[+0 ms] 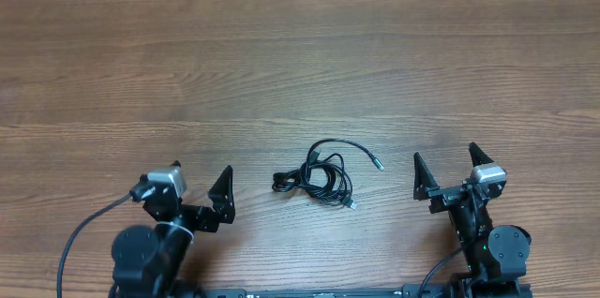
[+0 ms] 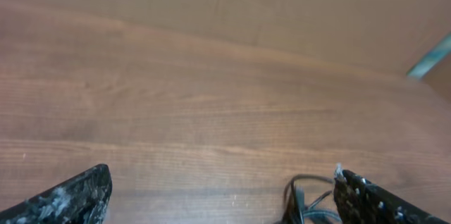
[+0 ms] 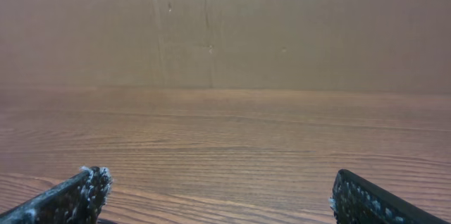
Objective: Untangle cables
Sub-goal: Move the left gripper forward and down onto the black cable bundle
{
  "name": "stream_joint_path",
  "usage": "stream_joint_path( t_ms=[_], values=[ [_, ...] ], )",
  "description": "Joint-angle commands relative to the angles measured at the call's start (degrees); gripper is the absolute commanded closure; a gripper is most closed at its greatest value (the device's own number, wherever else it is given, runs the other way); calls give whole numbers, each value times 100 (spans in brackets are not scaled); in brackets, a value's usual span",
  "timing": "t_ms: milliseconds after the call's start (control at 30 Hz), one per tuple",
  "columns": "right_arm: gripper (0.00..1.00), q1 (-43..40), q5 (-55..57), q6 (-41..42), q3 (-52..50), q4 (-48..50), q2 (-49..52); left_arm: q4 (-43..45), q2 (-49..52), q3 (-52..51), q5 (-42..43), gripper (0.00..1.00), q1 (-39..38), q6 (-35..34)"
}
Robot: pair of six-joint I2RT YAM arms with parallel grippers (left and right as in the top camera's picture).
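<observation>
Cables (image 1: pixel 314 178) lying loosely tangled by the near edge of the tabletop (image 1: pixel 300 54), midway along. Flanking them, left claw (image 1: pixel 202 169) and right claw (image 1: pixel 444 153) gaping apart, gripping nothing. Approach seemingly just beginning; next calling for reaching inward, pinching separate strands.

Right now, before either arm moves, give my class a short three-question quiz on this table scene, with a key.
1. True or false: the left hand and the right hand both stand open and hold nothing.
2. Where does the tangle of black cables lie on the wooden table? A) between the two hands, touching neither; B) clamped in the left hand; C) at the far edge of the table.
3. Which wrist camera shows part of the cables?
Key: 1 true; 2 A; 3 the left wrist camera, at its lower right.
</observation>
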Motion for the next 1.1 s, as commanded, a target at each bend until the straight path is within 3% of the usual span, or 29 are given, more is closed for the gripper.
stream_joint_path(
  t_ms=[0, 733, 900, 1067],
  values=[
    [0, -13, 37, 20, -59, 20, -66, -216, 647, 553, 90, 0, 24, 173],
    [0, -13, 37, 20, -59, 20, -66, -2651, 5333, 3580, 149, 0, -297, 192],
    [0, -13, 37, 20, -59, 20, -66, -2590, 6113, 3759, 125, 0, -935, 118],
    [0, -13, 37, 20, -59, 20, -66, -1908, 6835, 3759, 538, 0, -1515, -256]
  ],
)
